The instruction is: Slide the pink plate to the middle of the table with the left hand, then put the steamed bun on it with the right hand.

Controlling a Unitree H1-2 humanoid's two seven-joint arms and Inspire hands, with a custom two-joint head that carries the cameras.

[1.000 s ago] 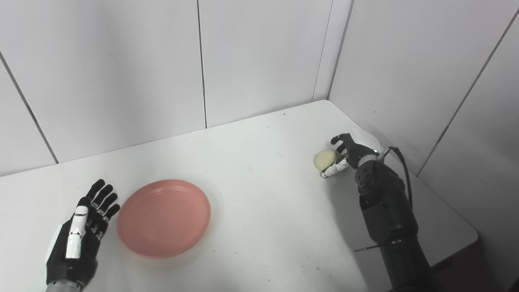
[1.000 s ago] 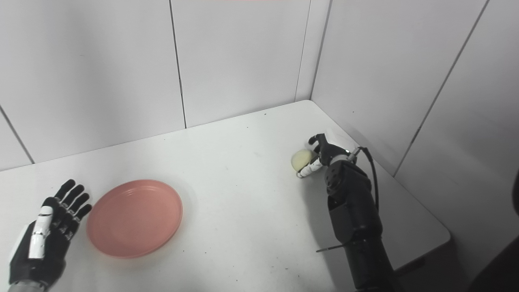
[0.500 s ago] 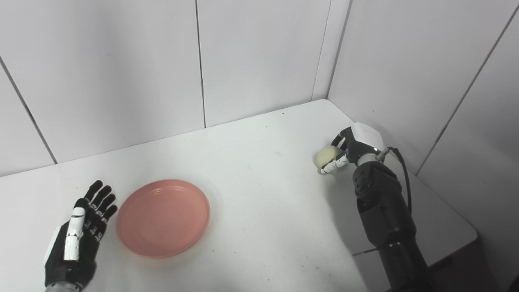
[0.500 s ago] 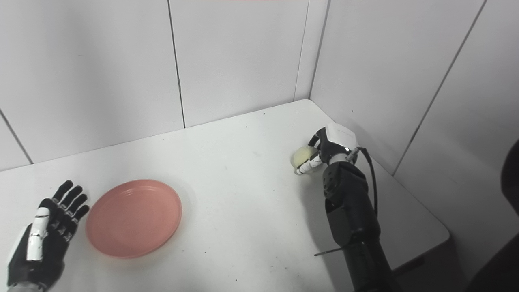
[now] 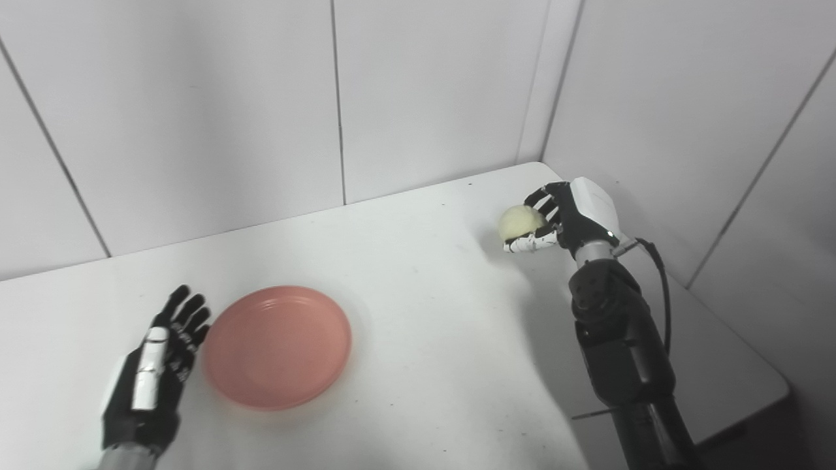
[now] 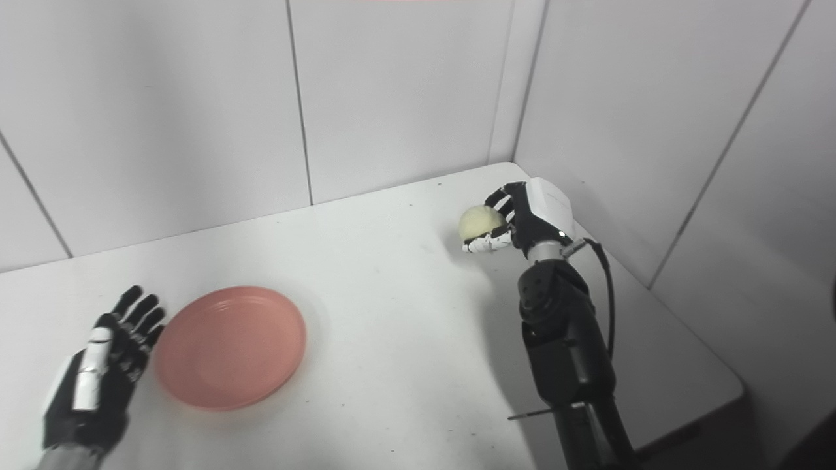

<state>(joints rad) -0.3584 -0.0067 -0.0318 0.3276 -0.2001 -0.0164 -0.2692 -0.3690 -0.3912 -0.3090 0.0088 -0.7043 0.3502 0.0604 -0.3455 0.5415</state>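
The pink plate (image 5: 279, 345) lies flat on the white table (image 5: 418, 313), left of the middle. My left hand (image 5: 157, 375) rests beside its left rim, fingers straight and apart, its fingertips (image 5: 196, 318) close to the rim; touching or not, I cannot tell. The pale yellow steamed bun (image 5: 519, 221) is held above the table near the far right corner, with my right hand (image 5: 565, 219) shut on it from the right. In the right eye view the bun (image 6: 478, 222) hangs clear of the tabletop.
White wall panels (image 5: 418, 91) close the table at the back and on the right, meeting in a corner just behind the right hand. The table's right edge (image 5: 751, 346) runs past the right forearm (image 5: 620, 339).
My right hand has closed round the bun and lifted it off the table, a little toward the back. The camera has shifted slightly. The plate and left hand look unmoved on the table.
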